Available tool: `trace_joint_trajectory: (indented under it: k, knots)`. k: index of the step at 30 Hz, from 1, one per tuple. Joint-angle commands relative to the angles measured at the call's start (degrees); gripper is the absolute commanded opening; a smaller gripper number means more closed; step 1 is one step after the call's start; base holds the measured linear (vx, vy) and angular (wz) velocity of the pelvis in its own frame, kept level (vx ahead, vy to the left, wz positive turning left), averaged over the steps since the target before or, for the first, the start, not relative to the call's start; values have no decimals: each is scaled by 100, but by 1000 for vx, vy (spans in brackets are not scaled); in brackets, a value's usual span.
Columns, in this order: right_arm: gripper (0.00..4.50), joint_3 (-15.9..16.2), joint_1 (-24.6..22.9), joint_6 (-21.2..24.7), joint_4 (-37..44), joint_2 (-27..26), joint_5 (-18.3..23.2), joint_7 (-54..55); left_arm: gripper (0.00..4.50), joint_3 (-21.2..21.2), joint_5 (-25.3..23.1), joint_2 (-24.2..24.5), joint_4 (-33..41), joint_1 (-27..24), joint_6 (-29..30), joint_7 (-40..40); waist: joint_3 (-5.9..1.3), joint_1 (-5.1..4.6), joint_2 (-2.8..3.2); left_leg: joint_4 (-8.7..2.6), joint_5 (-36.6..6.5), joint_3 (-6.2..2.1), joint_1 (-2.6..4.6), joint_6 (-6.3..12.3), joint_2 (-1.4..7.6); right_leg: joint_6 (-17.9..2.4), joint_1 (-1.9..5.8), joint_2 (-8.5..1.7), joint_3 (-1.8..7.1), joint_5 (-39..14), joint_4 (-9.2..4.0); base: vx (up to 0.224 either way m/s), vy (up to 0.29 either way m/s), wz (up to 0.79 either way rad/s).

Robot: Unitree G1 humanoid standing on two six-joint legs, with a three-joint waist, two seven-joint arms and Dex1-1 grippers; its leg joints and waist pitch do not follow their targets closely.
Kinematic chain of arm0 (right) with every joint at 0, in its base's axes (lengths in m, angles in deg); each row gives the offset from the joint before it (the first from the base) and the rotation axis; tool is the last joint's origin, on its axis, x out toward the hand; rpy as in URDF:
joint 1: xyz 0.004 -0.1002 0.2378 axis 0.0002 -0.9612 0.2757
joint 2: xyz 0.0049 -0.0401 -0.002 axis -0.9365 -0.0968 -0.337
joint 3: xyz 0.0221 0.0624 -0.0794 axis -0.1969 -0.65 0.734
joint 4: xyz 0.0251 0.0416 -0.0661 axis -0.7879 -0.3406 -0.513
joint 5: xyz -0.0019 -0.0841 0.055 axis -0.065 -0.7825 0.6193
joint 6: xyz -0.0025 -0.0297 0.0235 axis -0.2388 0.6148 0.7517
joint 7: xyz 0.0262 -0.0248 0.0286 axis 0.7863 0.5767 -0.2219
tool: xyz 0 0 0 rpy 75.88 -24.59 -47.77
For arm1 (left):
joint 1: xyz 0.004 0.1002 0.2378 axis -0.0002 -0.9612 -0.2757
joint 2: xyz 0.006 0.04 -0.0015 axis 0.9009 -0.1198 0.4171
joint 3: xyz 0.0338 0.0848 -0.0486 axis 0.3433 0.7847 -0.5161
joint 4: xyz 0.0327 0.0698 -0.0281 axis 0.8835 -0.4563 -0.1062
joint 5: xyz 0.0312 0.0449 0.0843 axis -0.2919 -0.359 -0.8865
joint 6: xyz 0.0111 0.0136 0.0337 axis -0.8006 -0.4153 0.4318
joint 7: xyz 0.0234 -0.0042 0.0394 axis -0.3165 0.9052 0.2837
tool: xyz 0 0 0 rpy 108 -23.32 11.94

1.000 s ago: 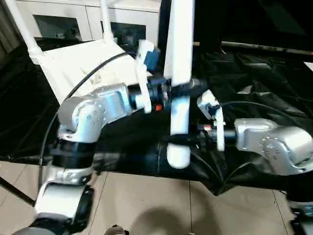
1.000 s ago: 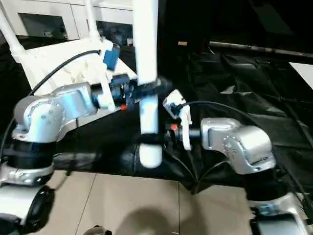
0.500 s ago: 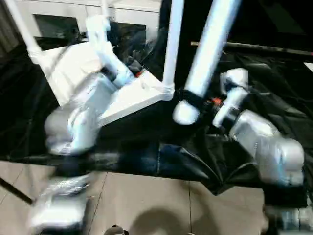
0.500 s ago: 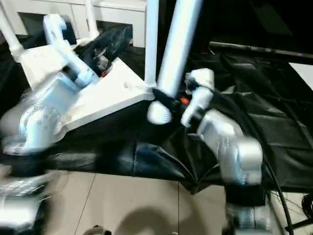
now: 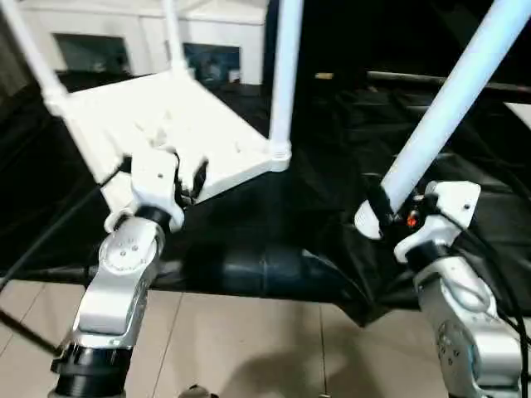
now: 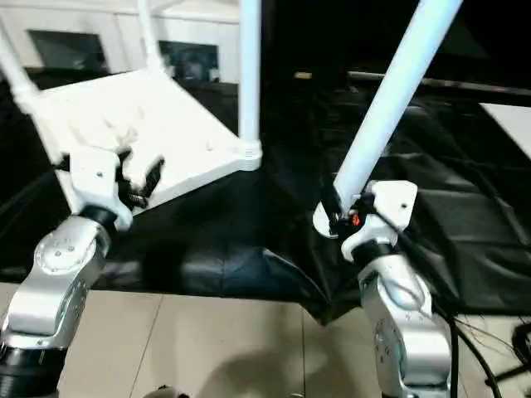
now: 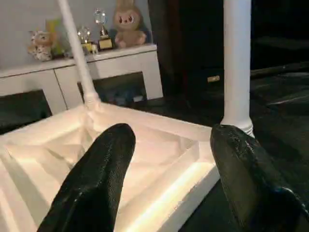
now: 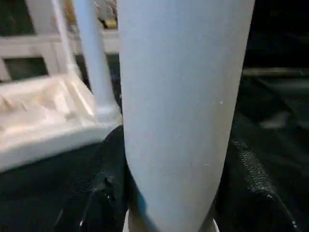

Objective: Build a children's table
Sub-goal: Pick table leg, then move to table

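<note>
**Leg in my right grip, left gripper empty beside the upturned top**

Table top (image 5: 166, 137) lies upside down on the black-draped work table (image 5: 465, 174), ribbed underside facing up, tilted a little. Three legs already stand in its corner sockets: one at the right corner (image 5: 282, 83), one at the far corner (image 5: 172, 37) and one at the corner on my left (image 5: 33, 54). Behind it stands a white cabinet (image 5: 108, 46) with glass doors.

My right gripper (image 6: 336, 211) is closed around the fourth leg (image 5: 452, 104) close to its thicker end; that leg slants up and away to my right, clear of the table top and well apart from it. My right wrist view shows the tube clamped between my black fingers (image 8: 91, 193).

My left gripper (image 7: 169, 159) has its fingers (image 7: 101, 174) spread apart with nothing between them, just beside the near edge of the table top and pointing across it toward the cabinet.
</note>
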Motion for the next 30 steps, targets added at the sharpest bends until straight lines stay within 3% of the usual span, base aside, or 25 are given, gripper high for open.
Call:
trace_joint_trajectory:
  k: [1, 4, 5, 6, 8, 9, 10, 11, 12, 13, 15, 16, 17, 18, 19, 21, 22, 23, 24, 25, 26, 27, 28, 29, 30]
  knots:
    - [189, 13, -30, 7, 68, 32, -116, 142, 299, -70, -122, -13, -27, -46, 13, -33, -313, -41, -30, -428, -2017, -62, 89, -192, 40, -54, 155, -315, 212, -2790, -661, 0, 0, 0]
    - [189, -84, -37, 76, 61, -56, 8, 225, 299, -82, -97, 31, -31, -16, 35, -33, -316, -87, -3, -430, -2024, -70, 80, -167, 37, -105, 145, -309, 209, -2684, -645, 0, 0, 0]
    - [189, -152, -54, 78, 26, -81, 30, 270, 299, -93, -41, 36, -84, 48, 47, -63, -314, -101, 63, -420, -2071, -61, 84, -133, 27, -144, 133, -334, 228, -2684, -657, 0, 0, 0]
    - [189, -154, -71, 54, 11, -57, -20, 275, 299, -96, -4, 24, -111, 77, 56, -74, -328, -86, 9, -376, -1979, -18, 52, 34, -10, -179, 167, -432, 290, -2812, -675, 0, 0, 0]
    - [189, -161, -100, 26, -13, -36, -61, 290, 299, -95, -26, 11, -207, 126, -31, -96, -342, 3, -14, -236, -1492, -2, -54, 417, -41, -226, 258, -710, 486, -3071, -754, 0, 0, 0]
    - [189, -199, -107, 28, -23, -36, -40, 309, 299, -41, -80, 28, -283, 165, -77, -38, -347, 59, 41, -117, -1328, -37, -86, 567, -45, -209, 281, -889, 598, -3261, -806, 0, 0, 0]
    - [189, -214, -98, 31, -34, -29, -33, 308, 299, -17, -108, 35, -309, 186, -73, -27, -361, 172, -43, 266, -908, -235, -259, 860, 7, -153, 379, -1378, 931, -3870, -910, 11, 84, -4]
    - [189, -220, -95, 30, -46, -28, -38, 297, 299, -16, -152, 24, -336, 200, -84, -43, -354, 182, -14, 367, -854, -319, -332, 914, 16, -211, 396, -1500, 1001, -3926, -920, 17, 154, -5]
    - [189, -220, -99, 18, -67, -28, -46, 287, 299, -37, -142, -9, -363, 212, -114, -41, -373, 197, 82, 344, -739, -438, -328, 966, 43, -513, 361, -1443, 945, -3668, -892, 17, 154, -5]
    - [189, -210, -96, 27, -91, -7, -66, 285, 299, -51, -129, -39, -380, 228, -111, -33, -376, 137, 94, 99, -759, -372, -250, 1170, -22, -746, 288, -1072, 703, -3077, -787, 19, 209, 2]
    - [189, -191, -77, 73, -131, 20, -73, 276, 299, -48, -133, -62, -392, 245, -152, -38, -413, 51, 159, -140, -722, -215, -34, 1526, -90, -822, 151, -626, 425, -2369, -608, 12, 233, 11]
    - [189, -187, -46, 95, -161, 30, -69, 268, 299, -40, -124, -73, -387, 250, -147, -40, -458, -190, 248, -312, -479, -195, 309, 2334, -142, -759, -61, -157, 63, -1351, -277, -2, 242, 10]
    - [189, -175, -2, 95, -225, 46, -80, 262, 299, -19, -127, -84, -405, 239, -163, -52, -443, -239, 307, -399, -422, -181, 361, 2511, -143, -653, -144, -20, -73, -1193, -109, -19, 241, 10]
    - [189, -168, 9, 85, -247, 52, -93, 263, 299, -11, -138, -83, -418, 231, -174, -59, -381, -342, 345, -614, -486, -137, 296, 2675, -92, -380, -203, 119, -274, -1037, 328, -19, 241, 10]
    - [189, -169, 47, 125, -292, 49, -92, 281, 299, 24, -188, -79, -421, 191, -189, -80, -352, -373, 273, -675, -693, -174, 263, 2682, 31, -74, -139, -33, -343, -806, 444, -38, 196, 5]
    - [189, -176, 75, 162, -317, 46, -83, 292, 299, 46, -222, -79, -418, 169, -193, -93, -367, -369, 117, -644, -1083, -127, 268, 2373, 53, 111, -110, -303, -214, -646, 219, -65, 139, -4]
    - [189, -177, 134, 225, -384, 67, -42, 232, 299, 79, -370, -104, -442, 155, -172, -235, -456, -43, -181, 856, -1878, -299, -188, 985, -211, -155, 210, -2050, 1062, -2320, -922, -68, 164, 4]
    - [189, -177, 147, 238, -403, 73, -37, 219, 299, 94, -421, -100, -459, 161, -168, -267, -446, -143, -68, 1207, -1472, -731, -455, 561, -204, -369, 372, -2242, 1214, -2560, -839, -63, 215, -20]
    - [189, -175, 163, 248, -426, 83, -29, 194, 299, 120, -501, -95, -484, 163, -185, -315, -327, -249, 36, 1115, -911, -882, -326, -156, -234, -423, 237, -1759, 389, -3569, -816, -63, 215, -20]
    - [189, -145, 213, 271, -483, 133, -21, 118, 299, 166, -655, -111, -545, 168, -203, -433, -294, -432, 133, 161, -1423, -748, -245, -499, -281, -685, 267, -630, -315, -3447, -421, -57, 227, -37]
    - [189, -120, 239, 295, -502, 168, -5, 71, 299, 165, -680, -144, -542, 171, -182, -485, -344, -533, 365, -20, -1569, -836, -87, -686, -173, -662, 243, -284, -389, -2659, -273, -79, 169, 15]
    - [189, -81, 286, 345, -529, 211, 28, 4, 299, 172, -700, -177, -534, 180, -159, -521, -355, -684, 404, -534, -2805, -1303, 135, -1153, 578, -499, 3, -89, -143, -741, 269, -79, 169, 15]
    - [189, -57, 319, 384, -545, 233, 52, -31, 299, 174, -698, -191, -526, 191, -141, -522, -311, -700, 495, -758, -2913, -1476, 93, -1104, 860, -344, -62, -87, -144, -457, 617, -111, 110, 26]
    - [189, -57, 319, 384, -545, 233, 52, -31, 299, 174, -698, -191, -526, 191, -141, -522, -311, -700, 495, -758, -2913, -1476, 93, -1104, 860, -344, -62, -87, -144, -457, 617, -92, 64, 1]
    - [189, -48, 366, 438, -571, 247, 35, -5, 299, 147, -704, -224, -517, 190, -116, -575, -358, -656, 468, -729, -2807, -1438, 192, -388, 976, -237, -173, -94, -124, -907, 773, -92, 64, 1]
